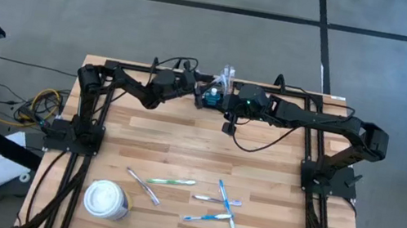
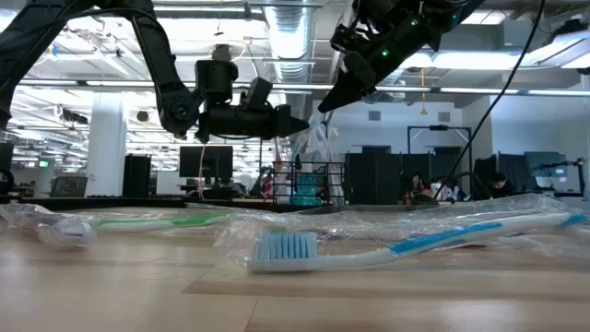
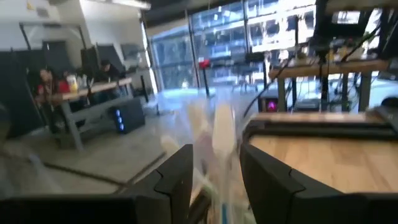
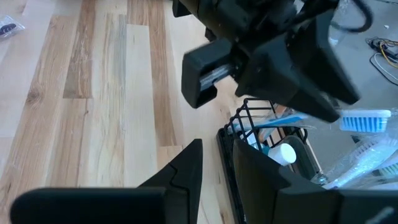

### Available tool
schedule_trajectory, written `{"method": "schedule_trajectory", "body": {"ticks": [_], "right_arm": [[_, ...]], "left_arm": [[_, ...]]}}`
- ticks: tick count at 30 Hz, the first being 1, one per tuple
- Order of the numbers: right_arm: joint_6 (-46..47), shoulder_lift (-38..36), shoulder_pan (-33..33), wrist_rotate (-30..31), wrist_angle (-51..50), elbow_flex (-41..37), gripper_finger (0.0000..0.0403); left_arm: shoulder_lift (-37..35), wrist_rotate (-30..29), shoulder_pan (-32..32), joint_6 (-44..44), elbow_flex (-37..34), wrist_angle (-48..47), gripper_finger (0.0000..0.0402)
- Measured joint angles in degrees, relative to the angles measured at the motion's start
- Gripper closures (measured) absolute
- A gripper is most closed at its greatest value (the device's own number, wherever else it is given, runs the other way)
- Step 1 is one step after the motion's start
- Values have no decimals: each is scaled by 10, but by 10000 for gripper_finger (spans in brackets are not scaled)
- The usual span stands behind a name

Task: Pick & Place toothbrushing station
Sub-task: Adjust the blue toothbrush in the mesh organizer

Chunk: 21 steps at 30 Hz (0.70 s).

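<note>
The toothbrushing station (image 1: pixel 210 96), a black wire organiser (image 2: pixel 309 184), stands at the table's far edge with wrapped toothbrushes sticking out of it (image 4: pixel 364 118). My left gripper (image 2: pixel 297 124) comes level from the left, just above the organiser. It is part open around a toothbrush in a clear wrapper (image 3: pixel 221 134). My right gripper (image 2: pixel 324 107) slants down from the right and hovers above the organiser. In the right wrist view its fingers (image 4: pixel 219 144) stand a little apart with nothing between them, and the organiser's wall (image 4: pixel 225 162) shows beyond the gap. My left gripper has the wrapped toothbrush (image 3: pixel 222 146) in line with the gap between its two fingers, which lie level and across it, coming from the table's left. The toothbrush stands roughly upright. Its wrapper (image 2: pixel 318 146) hangs below the fingers down to the organiser's top.
Several wrapped toothbrushes lie on the near half of the table, green (image 1: pixel 167 182) and blue (image 1: pixel 220 204). A white lidded cup (image 1: pixel 106 200) stands near the front left. The blue one (image 2: pixel 406 244) lies close to the low camera. People sit at desks beyond the table (image 3: pixel 56 81).
</note>
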Motion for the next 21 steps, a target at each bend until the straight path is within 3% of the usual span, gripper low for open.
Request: {"method": "schedule_trajectory", "body": {"ticks": [12,21], "right_arm": [[4,0,0,0,9,0,321],[4,0,0,0,9,0,321]], "left_arm": [[0,18,-1,-1,0,-31,286],[0,18,-2,-5,0,-33,388]]}}
